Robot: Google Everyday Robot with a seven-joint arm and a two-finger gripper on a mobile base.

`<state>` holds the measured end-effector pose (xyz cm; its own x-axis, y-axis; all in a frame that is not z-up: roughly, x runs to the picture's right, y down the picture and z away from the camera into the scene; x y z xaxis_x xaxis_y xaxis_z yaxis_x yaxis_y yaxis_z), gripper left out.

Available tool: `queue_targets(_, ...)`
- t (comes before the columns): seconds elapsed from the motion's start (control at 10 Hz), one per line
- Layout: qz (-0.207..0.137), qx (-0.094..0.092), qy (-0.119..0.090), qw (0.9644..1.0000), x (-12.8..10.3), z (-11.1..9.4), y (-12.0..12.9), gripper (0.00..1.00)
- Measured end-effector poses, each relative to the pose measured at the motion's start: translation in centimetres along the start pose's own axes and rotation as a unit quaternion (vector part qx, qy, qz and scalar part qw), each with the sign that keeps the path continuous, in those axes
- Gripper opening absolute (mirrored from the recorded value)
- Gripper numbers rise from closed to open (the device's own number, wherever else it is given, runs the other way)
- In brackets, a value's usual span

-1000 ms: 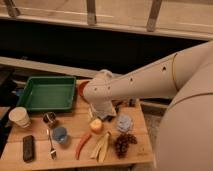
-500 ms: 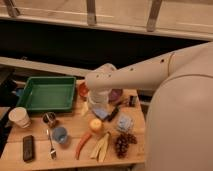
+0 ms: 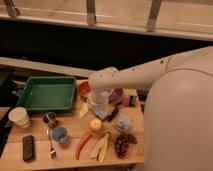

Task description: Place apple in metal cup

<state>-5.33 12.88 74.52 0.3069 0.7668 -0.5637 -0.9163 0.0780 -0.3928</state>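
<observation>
You are viewing a dim, warm-lit scene; light is catching the pale arm (image 3: 150,71) and the tool (image 3: 101,110), hanging just far of the apple (image 3: 95,124), while the far side is lying dark.

A green tray (image 3: 45,95) sits in the surface's (image 3: 14,139) back left corner. A white cup (image 3: 19,117) stands by the left edge. Grapes (image 3: 123,143) lie near the front right corner.
</observation>
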Motion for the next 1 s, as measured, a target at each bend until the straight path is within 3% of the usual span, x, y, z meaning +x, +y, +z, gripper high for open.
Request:
queue_targets(0.3, 0.006, -0.004, 0.013, 0.9999, 0.3, 2.7, 0.2, 0.8)
queue_targets(0.7, 0.019, 0.005, 0.008, 0.9998, 0.4, 3.3, 0.1, 0.8)
queue_targets(1.0, 0.033, 0.013, 0.015, 0.9993, 0.2, 4.0, -0.6, 0.8)
